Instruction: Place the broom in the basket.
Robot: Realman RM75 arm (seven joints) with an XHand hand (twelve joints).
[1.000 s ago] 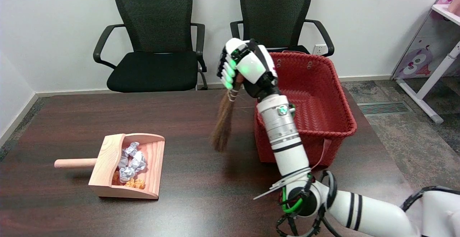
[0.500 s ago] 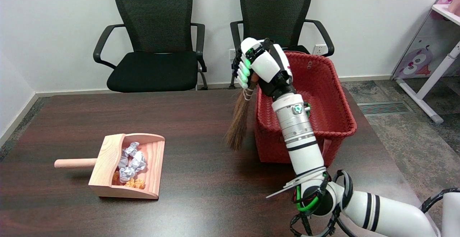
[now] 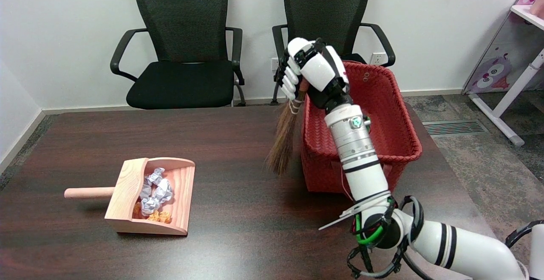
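Brown bristles hang straight down from the broom (image 3: 284, 137), whose handle is gripped in the right hand (image 3: 312, 71) — fingers (image 3: 290, 80) curled tight around the top of the handle, pressed side by side, nothing loose between them. The broom is in the air just beside the left wall of the red woven basket (image 3: 403, 114), its bristle tips near the tabletop and lower than the basket's rim, so it is outside the basket, not over it.

To do this step well, I would judge that the bristles need to rise above the rim before the hand carries across to the right — otherwise they will drag against the woven wall and may tilt the basket. Once the whole broom is over the open interior, lowering or tipping it so it lies along the basket's length looks safer than dropping it upright; only then should the fingers let go.

Counted: one broom, one basket, one wooden dustpan (image 3: 149, 195) holding several crumpled scraps of silver and orange paper, two black office chairs (image 3: 182, 50) behind the dark wooden table (image 3: 221, 237).
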